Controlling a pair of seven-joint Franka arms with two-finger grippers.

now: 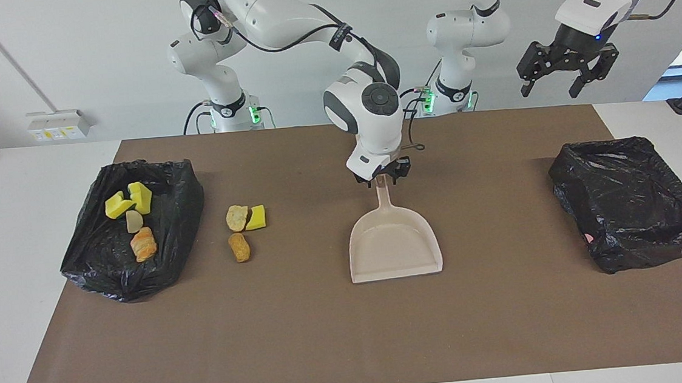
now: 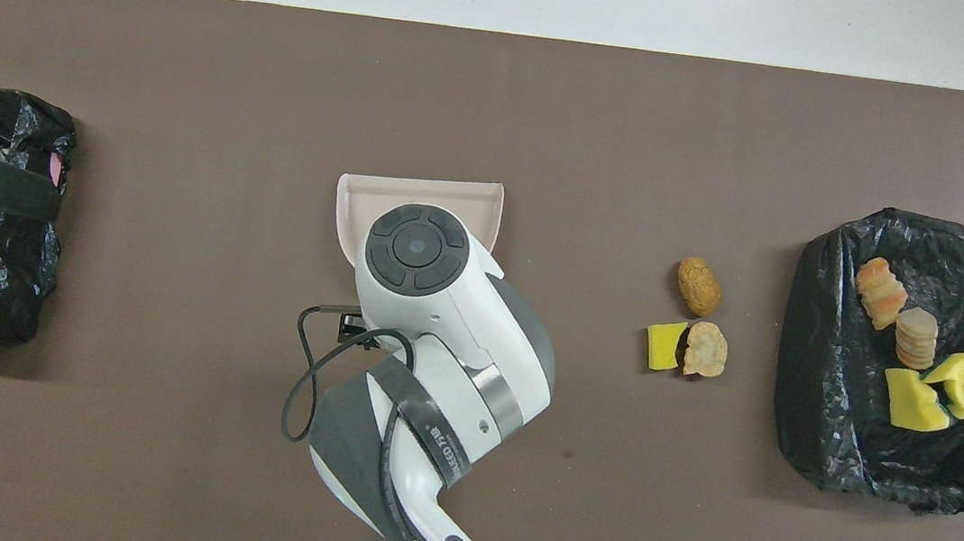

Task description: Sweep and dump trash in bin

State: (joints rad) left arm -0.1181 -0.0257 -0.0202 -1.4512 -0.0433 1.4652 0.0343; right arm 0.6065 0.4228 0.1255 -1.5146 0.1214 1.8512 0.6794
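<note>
Right gripper: you see your right gripper (image 1: 382,178) low over the mat, at the tip of the dustpan (image 1: 395,247) handle; its fingers sit to either side of the handle, and they stand apart, not clamping it.
Left gripper: your left gripper (image 1: 556,82) hangs high in the air over the left arm's end of the table, fingers spread apart and empty; that arm waits.
Dustpan: the beige pan lies flat on the brown mat (image 1: 341,350) at mid-table, handle toward the robots, with nothing in its scoop.
Trash on the mat: three bits (image 1: 245,226) lie between the dustpan and the bin at the right arm's end, namely a tan lump touching a yellow sponge chunk, and an orange-brown lump just beside them, farther from the robots.
Trash in the bin: four bits (image 1: 131,219), two yellow chunks and two bread-like lumps, rest in the black-lined bin (image 1: 167,229) at the right arm's end.
Second bin: a black-lined bin (image 1: 634,205) sits at the left arm's end.
</note>
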